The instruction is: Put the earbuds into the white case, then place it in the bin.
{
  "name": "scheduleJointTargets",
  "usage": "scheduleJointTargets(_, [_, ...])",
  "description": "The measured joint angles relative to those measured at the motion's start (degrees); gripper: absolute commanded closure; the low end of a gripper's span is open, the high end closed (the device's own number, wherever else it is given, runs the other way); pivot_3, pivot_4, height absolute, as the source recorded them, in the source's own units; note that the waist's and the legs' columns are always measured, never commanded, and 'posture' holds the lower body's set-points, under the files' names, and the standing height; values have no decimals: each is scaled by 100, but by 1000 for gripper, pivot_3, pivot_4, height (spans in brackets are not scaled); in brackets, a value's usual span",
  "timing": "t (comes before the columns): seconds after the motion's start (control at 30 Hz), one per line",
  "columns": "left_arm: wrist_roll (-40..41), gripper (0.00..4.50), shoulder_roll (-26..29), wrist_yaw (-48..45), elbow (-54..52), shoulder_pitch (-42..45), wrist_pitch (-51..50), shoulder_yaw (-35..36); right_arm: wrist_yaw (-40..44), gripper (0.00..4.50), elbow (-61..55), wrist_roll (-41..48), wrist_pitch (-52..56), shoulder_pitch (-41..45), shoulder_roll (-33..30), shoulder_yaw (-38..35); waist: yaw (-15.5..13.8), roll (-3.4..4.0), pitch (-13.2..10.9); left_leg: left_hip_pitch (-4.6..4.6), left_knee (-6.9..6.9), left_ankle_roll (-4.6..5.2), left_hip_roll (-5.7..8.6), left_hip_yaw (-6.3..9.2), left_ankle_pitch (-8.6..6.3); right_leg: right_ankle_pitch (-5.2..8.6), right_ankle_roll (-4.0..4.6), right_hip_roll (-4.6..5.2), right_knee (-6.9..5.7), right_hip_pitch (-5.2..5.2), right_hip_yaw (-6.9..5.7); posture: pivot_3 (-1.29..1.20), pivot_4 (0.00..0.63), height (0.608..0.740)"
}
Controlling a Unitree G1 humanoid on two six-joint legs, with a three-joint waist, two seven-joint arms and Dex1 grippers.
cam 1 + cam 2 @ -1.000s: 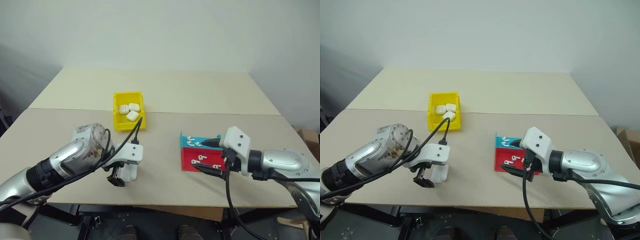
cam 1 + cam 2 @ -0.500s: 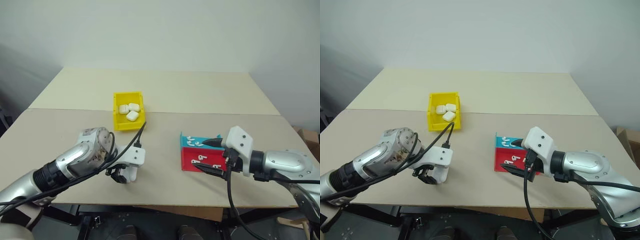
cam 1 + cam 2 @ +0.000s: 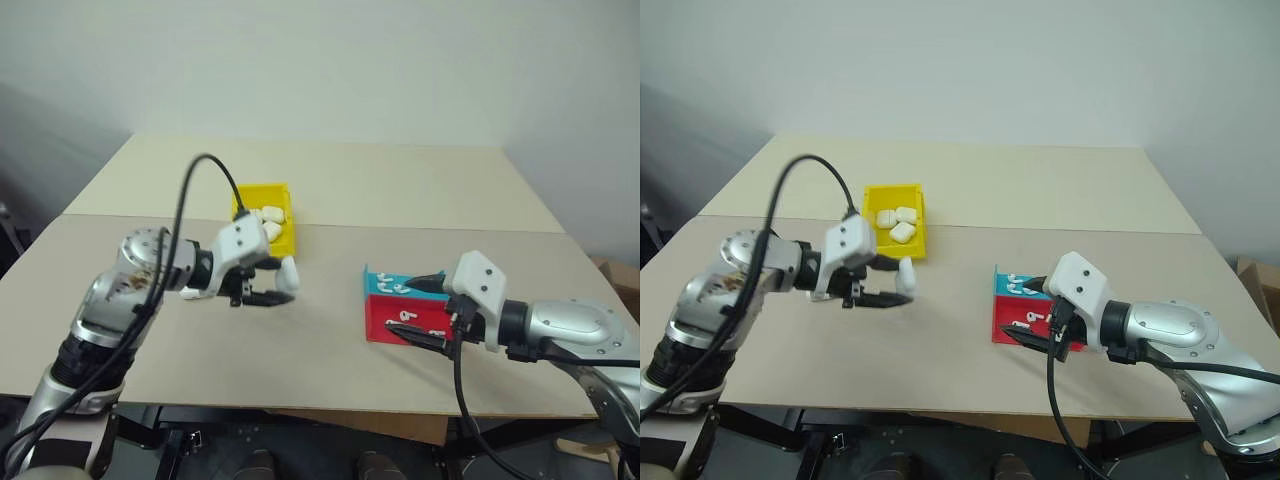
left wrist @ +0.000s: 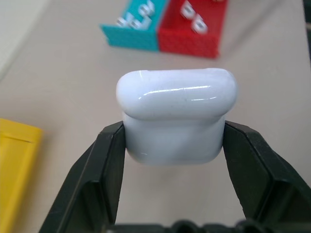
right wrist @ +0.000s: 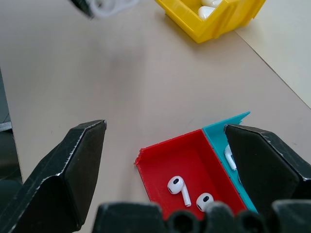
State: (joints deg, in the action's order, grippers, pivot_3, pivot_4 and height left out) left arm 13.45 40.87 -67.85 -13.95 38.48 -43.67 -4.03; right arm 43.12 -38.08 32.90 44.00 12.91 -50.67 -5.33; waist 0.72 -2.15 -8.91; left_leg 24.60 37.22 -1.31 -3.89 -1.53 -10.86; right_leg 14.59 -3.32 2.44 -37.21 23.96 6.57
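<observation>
my left gripper pinches the white case by its two short sides, lid flipped open, held in the air between the bin and the red tray — clear of the table, probably for the handover. its long axis runs across my fingers, domed lid end pointing away from the wrist. my right gripper hangs spread wide above the earbuds in the red tray, holding nothing.

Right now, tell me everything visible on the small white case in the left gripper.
The small glossy white plastic earbud case is pebble-shaped with rounded corners, and a seam marks off its lid, which is flipped open. The left gripper has it clamped between its two black fingers, one on each side, nothing else touching it. It is held up off the tan table, between the yellow bin and the red tray.
</observation>
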Motion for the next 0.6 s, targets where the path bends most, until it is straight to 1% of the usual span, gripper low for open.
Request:
scheduleJointTargets(0.03, [100, 1743, -178, 143, -12, 7, -68, 131, -1, 0, 10, 1, -1, 1, 11, -9, 0, 1, 1, 0, 0, 0, 0, 0, 0, 0, 0, 0, -1, 0, 0, 0, 150, 740])
scheduleJointTargets(0.1, [529, 1743, -837, 654, -39, 35, -446, 496, 4, 0, 41, 5, -3, 4, 19, -42, -1, 1, 1, 1, 1, 0, 0, 1, 0, -1, -1, 0, -2, 0, -1, 0, 150, 740])
scheduleJointTargets(0.17, [843, 1743, -1136, 1011, -117, 52, -674, 640, 14, 0, 45, 21, -8, 16, 19, -78, 1, 1, 1, 2, 0, 0, 0, 3, 0, -1, -1, -1, -2, 0, -1, 0, 150, 740])
scheduleJointTargets(0.27, [1216, 1743, -1539, 1425, -200, 67, -720, 959, 41, 0, 83, 53, -11, 43, 19, -216, 33, 2, 1, -1, -1, 0, 1, 3, 0, -2, 0, -2, -3, 1, 2, 0, 150, 740])
scheduleJointTargets(0.37, [1681, 1743, -1912, 1424, -236, -113, -261, 1241, 83, 0, 163, 77, -34, 135, 17, -265, 42, 5, 3, -8, -1, 0, 1, 1, 0, -4, 1, -1, -2, -3, 6, 0, 150, 740])
scheduleJointTargets(0.47, [2249, 1743, -1926, 1185, -207, -322, -142, 1449, 233, 0, 255, 102, -71, 189, -117, -306, 39, 5, 3, -11, -2, 0, 1, 1, 0, -4, 1, -2, -2, -5, 4, 0, 150, 740])
scheduleJointTargets(0.6, [2836, 1743, -1702, 734, -125, -362, -34, 1628, 467, 0, 407, 11, -78, 272, -504, -288, 30, 5, 3, -18, -2, 0, 2, 1, 0, -4, 1, -1, 1, -15, 4, 0, 150, 740])
